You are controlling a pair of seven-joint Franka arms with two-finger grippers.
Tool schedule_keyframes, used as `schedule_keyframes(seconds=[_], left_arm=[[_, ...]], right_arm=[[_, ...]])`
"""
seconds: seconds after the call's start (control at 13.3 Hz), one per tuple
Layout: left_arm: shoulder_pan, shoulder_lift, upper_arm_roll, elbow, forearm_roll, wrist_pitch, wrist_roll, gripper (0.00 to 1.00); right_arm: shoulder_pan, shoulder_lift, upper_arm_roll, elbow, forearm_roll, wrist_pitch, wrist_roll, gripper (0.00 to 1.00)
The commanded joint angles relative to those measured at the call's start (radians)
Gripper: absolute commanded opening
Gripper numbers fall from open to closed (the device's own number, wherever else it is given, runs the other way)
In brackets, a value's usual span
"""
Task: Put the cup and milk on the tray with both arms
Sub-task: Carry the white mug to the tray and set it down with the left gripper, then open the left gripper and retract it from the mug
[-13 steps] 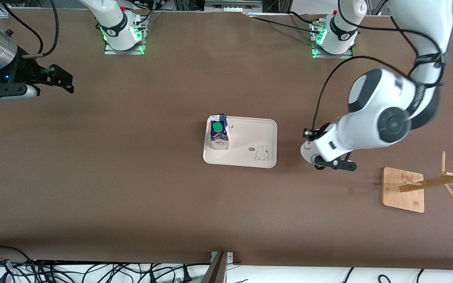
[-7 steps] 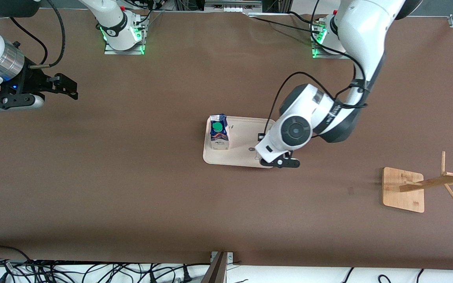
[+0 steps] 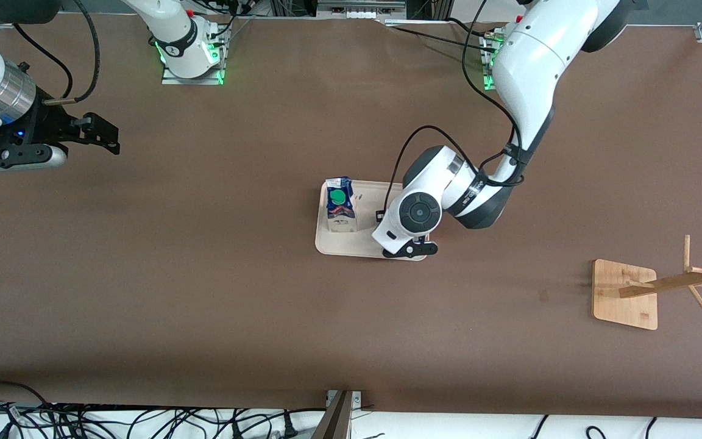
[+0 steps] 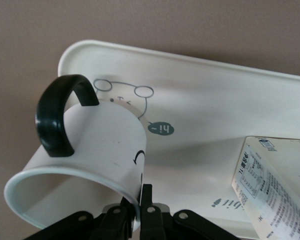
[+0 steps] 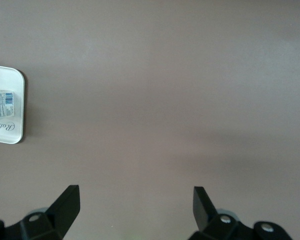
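Your left gripper (image 4: 140, 210) is clamped on the rim of the white enamel mug with the black loop handle (image 4: 85, 150), held tilted over the cream rectangular tray (image 3: 351, 247) beside the blue-and-white gable-top milk carton (image 3: 339, 206) standing on it. Release it while tilted and it may roll or knock the carton. Your right gripper (image 5: 135, 205) waits with its jaws spread over the brown counter (image 3: 205, 292) at its own end.

High front camera faces bases; wrist cameras look down; all share tray (image 3: 351, 247).
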Motion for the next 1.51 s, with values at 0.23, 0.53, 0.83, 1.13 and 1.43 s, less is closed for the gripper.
schedule_keyframes(seconds=[0.23, 0.53, 0.83, 1.13, 1.43], left_arm=[[-0.019, 0.022, 0.014, 0.029, 0.002, -0.007, -0.012, 0.99], [0.02, -0.01, 0.014, 0.032, 0.002, -0.032, 0.05, 1.0], [0.113, -0.123, 0.01, 0.043, 0.004, -0.203, 0.208, 1.0], [0.231, -0.271, 0.029, 0.042, 0.071, -0.288, 0.446, 1.0], [0.42, -0.447, 0.026, 0.043, 0.07, -0.358, 0.769, 1.0]], right_arm=[[0.002, 0.008, 0.005, 0.022, -0.006, 0.007, -0.006, 1.0], [-0.006, 0.01, 0.005, 0.025, -0.003, 0.05, -0.012, 1.0], [0.002, 0.008, 0.007, 0.026, -0.003, 0.05, 0.006, 1.0], [0.005, 0.008, 0.01, 0.025, -0.003, 0.048, 0.006, 1.0], [0.005, 0.01, 0.011, 0.023, -0.003, 0.044, 0.002, 1.0]])
